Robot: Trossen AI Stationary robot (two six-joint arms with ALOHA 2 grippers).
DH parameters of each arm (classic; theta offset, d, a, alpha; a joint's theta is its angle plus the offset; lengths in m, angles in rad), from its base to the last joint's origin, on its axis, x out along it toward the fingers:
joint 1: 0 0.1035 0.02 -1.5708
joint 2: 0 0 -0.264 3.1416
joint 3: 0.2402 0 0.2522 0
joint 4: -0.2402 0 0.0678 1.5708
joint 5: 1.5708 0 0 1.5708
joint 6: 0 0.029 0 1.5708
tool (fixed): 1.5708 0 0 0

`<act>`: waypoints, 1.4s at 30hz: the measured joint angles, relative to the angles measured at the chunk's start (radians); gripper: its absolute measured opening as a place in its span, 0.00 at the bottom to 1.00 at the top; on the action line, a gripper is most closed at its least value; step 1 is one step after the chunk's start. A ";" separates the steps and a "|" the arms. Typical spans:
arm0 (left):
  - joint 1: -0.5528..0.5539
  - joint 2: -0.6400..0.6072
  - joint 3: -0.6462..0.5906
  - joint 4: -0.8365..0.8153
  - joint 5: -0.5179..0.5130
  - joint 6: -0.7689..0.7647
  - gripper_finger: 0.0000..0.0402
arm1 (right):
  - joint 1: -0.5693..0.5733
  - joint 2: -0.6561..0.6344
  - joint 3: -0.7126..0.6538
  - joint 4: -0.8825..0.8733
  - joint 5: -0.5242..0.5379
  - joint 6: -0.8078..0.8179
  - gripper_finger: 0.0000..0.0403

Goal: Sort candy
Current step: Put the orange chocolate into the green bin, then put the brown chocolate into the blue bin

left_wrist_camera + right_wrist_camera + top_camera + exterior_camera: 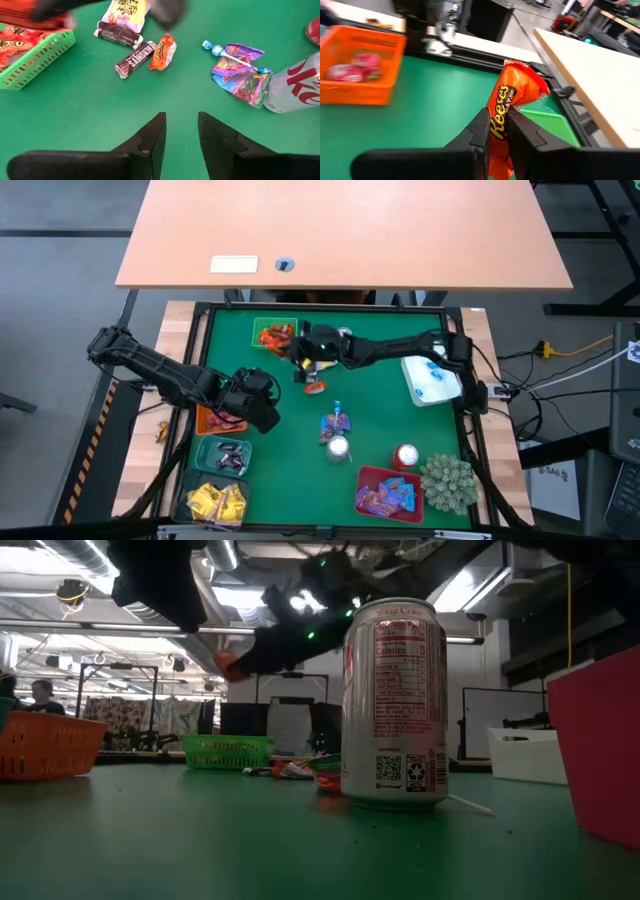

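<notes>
Candy lies in several spots on my green table [380, 395], and I read it front edge first: yellow sweets [217, 502] fill the basket at the front left corner, with dark-wrapped ones [228, 457] in the basket just behind it. At the front right, blue and purple packets [388, 498] sit in a red bin [366, 476], beside the spiky plant [447, 482] and a drink can [406, 456]. Nearer the middle a second can [338, 447] stands touching a loose purple-and-blue packet [239, 75]. My left gripper [178, 131] hovers over bare mat by the orange basket [362, 95], its fingers parted with nothing between them. Beyond it lie a Hershey's bar [135, 59], an orange Reese's [162, 51] touching it, another dark bar [118, 34] and a yellow packet [125, 10]. Farther back, my right gripper [496, 131] is clamped on an orange Reese's packet [512, 102], lifted clear of the mat close to the green basket [261, 326] at the rear, which holds orange-red sweets [274, 335]. A white box [432, 380] sits to the right under that arm.
</notes>
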 joint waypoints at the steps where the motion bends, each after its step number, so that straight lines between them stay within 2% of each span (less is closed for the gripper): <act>1: 0.000 0.000 0.000 0.001 0.000 0.000 0.26 | -0.014 0.022 0.023 0.000 -0.001 0.000 0.12; 7: 0.000 0.000 0.000 0.001 0.000 0.000 0.26 | -0.091 0.123 0.118 -0.005 -0.003 0.004 0.12; 12: 0.000 0.000 0.000 -0.001 0.000 0.014 0.26 | -0.129 0.144 0.134 0.002 -0.002 0.007 0.14; 24: 0.016 0.000 0.000 0.001 -0.035 0.055 0.26 | -0.145 0.138 0.134 -0.036 0.005 0.063 0.49; 27: 0.049 0.000 0.000 0.002 -0.016 0.065 0.26 | -0.139 0.100 0.134 -0.115 0.005 0.063 0.52; 33: 0.168 0.000 0.000 0.005 0.111 0.126 0.30 | -0.131 -0.057 0.134 -0.336 -0.005 0.035 0.51; 38: 0.268 0.026 0.000 0.056 0.135 0.279 0.40 | -0.125 -0.205 0.134 -0.524 -0.062 -0.033 0.49; 42: 0.336 0.077 0.000 0.144 0.159 0.454 0.43 | -0.126 -0.307 0.134 -0.715 -0.083 -0.077 0.49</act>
